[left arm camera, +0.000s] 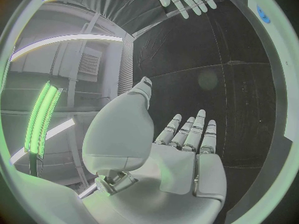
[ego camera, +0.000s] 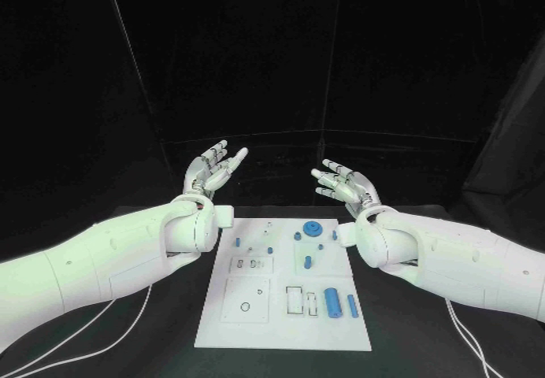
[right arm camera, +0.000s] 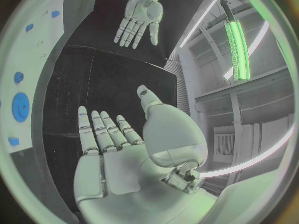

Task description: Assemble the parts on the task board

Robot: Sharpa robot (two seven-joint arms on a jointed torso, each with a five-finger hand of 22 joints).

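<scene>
Beyond the task board [ego camera: 284, 323], left hand [ego camera: 216, 169] and right hand [ego camera: 344, 183] hover apart. Both are empty, fingers spread wide

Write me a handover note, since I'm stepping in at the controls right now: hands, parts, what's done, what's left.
Left hand: open, palm inward, raised beyond the far edge of the white rectangular task board, holding nothing.
Right hand: open likewise, empty, facing the left one.
Parts: all on the board. The blue toothed gear sits near the far edge; the large blue cylinder lies toward the near right with a slimmer blue pin beside it; smaller blue pieces are scattered over the far half.
Done: no part is in hand; whether any is already seated cannot be told.
Left: picking up and assembling the parts.
</scene>
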